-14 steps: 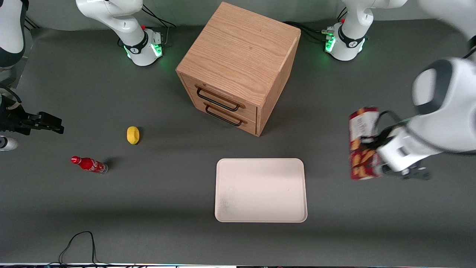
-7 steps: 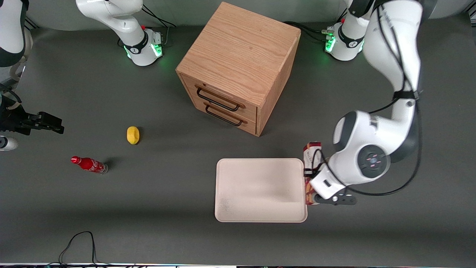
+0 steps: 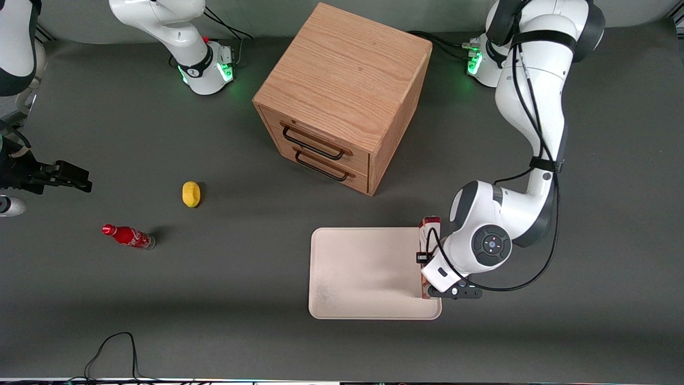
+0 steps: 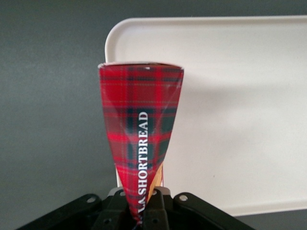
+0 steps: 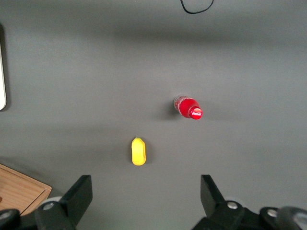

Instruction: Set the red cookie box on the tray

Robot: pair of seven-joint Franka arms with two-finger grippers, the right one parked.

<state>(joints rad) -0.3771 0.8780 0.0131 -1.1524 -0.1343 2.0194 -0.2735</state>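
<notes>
Over the tray's (image 3: pixel 368 272) edge nearest the working arm, the gripper (image 4: pixel 144 213) hangs. Its fingers pinch the red cookie box (image 4: pixel 140 129) edge-on

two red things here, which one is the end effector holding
The red cookie box, a tartan carton pinched edge-on in the end effector over the tray edge. The red soda bottle lies untouched toward the parked arm's end.
</notes>
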